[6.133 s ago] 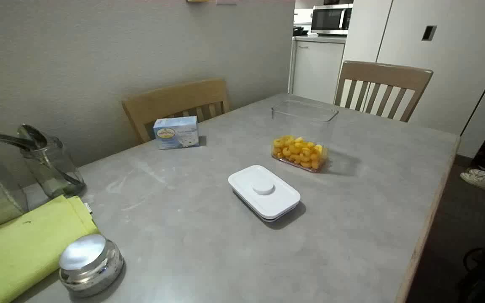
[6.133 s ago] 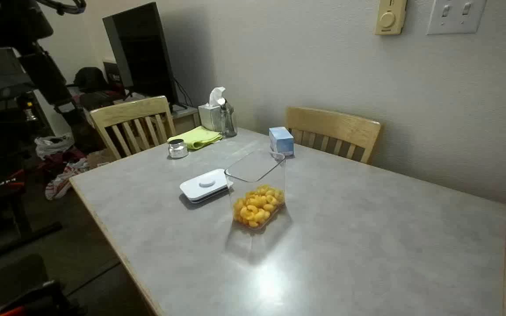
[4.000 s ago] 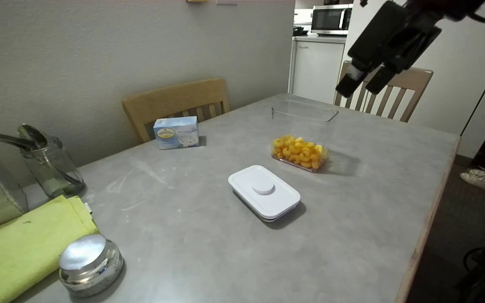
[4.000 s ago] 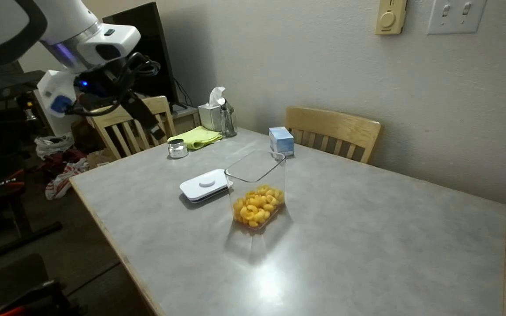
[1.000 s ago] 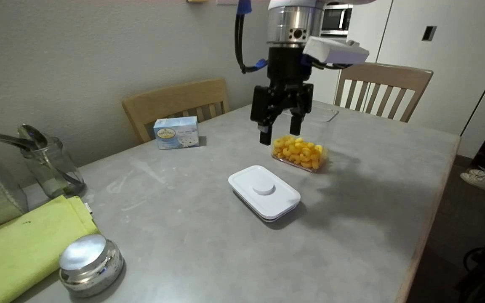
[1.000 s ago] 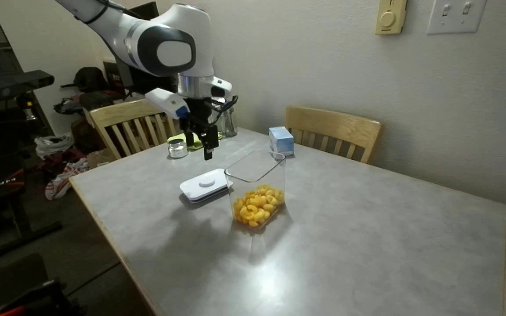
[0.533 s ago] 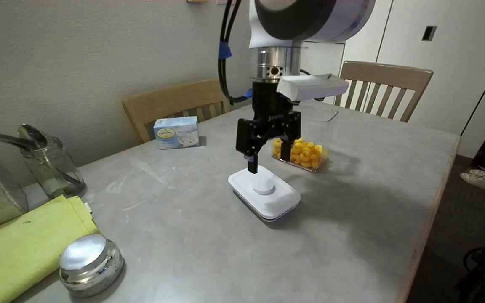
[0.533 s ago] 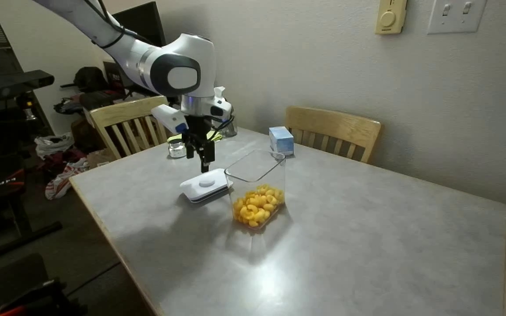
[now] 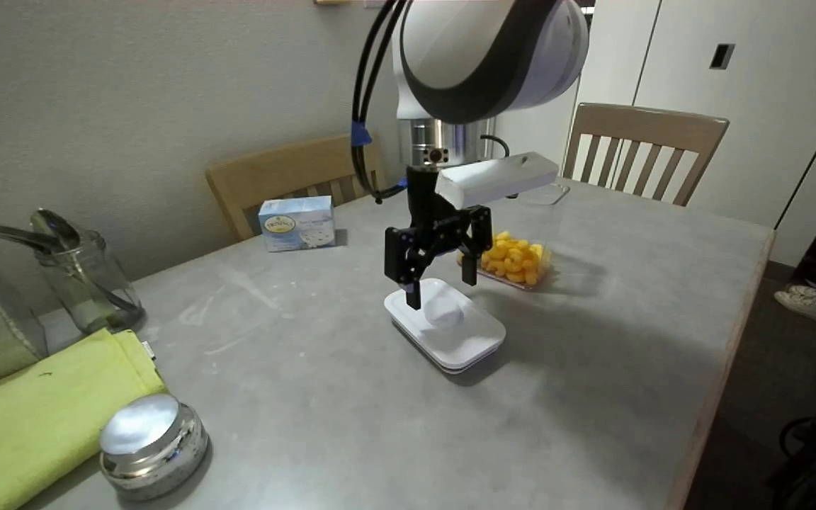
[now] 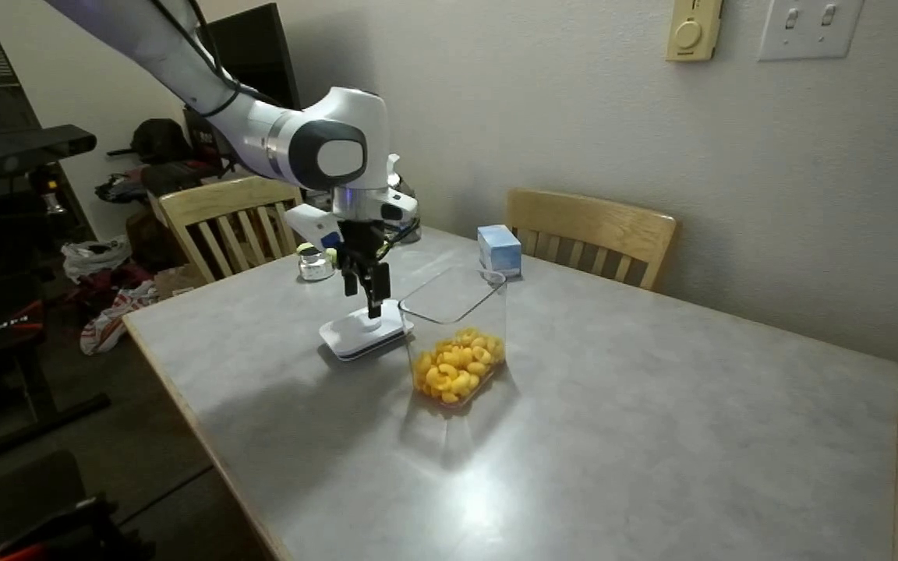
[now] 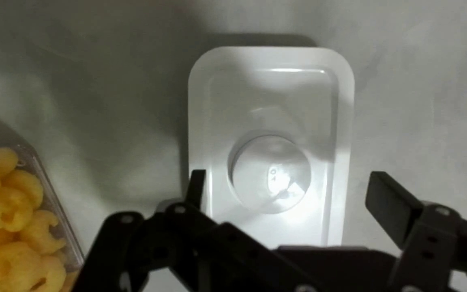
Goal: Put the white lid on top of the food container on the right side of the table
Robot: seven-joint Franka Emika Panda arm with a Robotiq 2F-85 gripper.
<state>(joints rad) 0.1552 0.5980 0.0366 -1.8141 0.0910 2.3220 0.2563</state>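
The white lid (image 9: pixel 459 340) lies flat on the grey table (image 9: pixel 323 439), its round centre knob facing up. It also shows in the other exterior picture (image 10: pixel 344 336) and in the wrist view (image 11: pixel 266 93). My gripper (image 9: pixel 442 289) points down just above the lid (image 10: pixel 362 299). In the wrist view its open, empty jaws (image 11: pixel 289 178) stand on either side of the knob, wider than it. The clear tall food container (image 10: pixel 457 370) with yellow-orange pieces stands open beside the lid. In an exterior view the arm partly hides it (image 9: pixel 521 258). Its corner shows in the wrist view (image 11: pixel 14 219).
A blue-white box (image 9: pixel 298 225) stands near the wall edge. A shiny metal jar (image 9: pixel 153 446), a yellow-green cloth (image 9: pixel 54 404) and a glass jar with utensils (image 9: pixel 96 283) are at the table's end. Chairs (image 10: pixel 597 234) stand around the table.
The arm came into view and moved over the lid. In the last second my gripper has lowered towards the knob with jaws open. The lid and food container have not moved.
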